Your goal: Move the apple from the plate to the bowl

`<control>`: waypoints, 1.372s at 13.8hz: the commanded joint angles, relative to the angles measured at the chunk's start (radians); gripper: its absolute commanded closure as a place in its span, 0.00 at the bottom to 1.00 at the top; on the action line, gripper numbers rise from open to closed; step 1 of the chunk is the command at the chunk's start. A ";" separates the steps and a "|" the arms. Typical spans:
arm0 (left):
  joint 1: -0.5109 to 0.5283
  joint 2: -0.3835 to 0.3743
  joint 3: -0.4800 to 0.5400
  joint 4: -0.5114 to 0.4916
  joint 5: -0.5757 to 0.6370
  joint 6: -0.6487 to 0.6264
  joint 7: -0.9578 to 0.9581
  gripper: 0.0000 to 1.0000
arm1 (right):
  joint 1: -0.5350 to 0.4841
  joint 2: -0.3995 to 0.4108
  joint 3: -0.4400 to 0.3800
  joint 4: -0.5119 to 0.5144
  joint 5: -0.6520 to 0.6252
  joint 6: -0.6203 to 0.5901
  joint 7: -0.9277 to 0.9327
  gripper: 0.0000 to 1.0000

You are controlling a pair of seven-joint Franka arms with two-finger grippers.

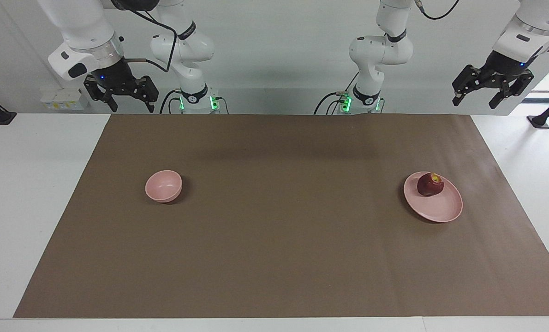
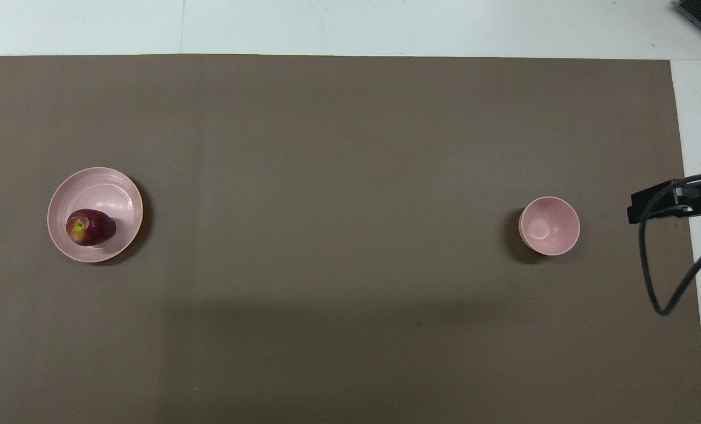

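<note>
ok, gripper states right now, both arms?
Left gripper: open, holding nothing, raised at the left arm's end of the table.
Right gripper: open, holding nothing, raised at the right arm's end.

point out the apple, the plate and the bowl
apple (image 1: pixel 430 184), facing view, its red side
plate (image 1: pixel 440 210), facing view, bare inner surface
bowl (image 1: pixel 164 184), facing view, its inside

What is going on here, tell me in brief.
Nothing is being handled yet. The apple lies on the plate toward the left arm's end of the table. The bowl stands empty toward the right arm's end. The left gripper and the right gripper both hang open, raised near their own bases, holding nothing. Both arms wait.
</note>
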 commanded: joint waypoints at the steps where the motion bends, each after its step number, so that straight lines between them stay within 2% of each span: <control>1: -0.009 -0.022 0.003 -0.025 0.017 -0.003 0.003 0.00 | -0.009 -0.004 -0.001 -0.007 0.019 0.017 -0.005 0.00; 15: -0.008 -0.030 0.003 -0.037 0.017 0.005 0.006 0.00 | -0.007 -0.007 0.002 -0.009 0.021 0.004 0.003 0.00; 17: -0.012 -0.059 0.001 -0.087 0.016 0.034 0.011 0.00 | -0.013 -0.008 -0.002 -0.020 0.019 0.015 0.000 0.00; 19: -0.019 -0.100 0.001 -0.173 0.016 0.119 0.011 0.00 | -0.021 -0.037 -0.002 -0.075 0.022 0.064 0.005 0.00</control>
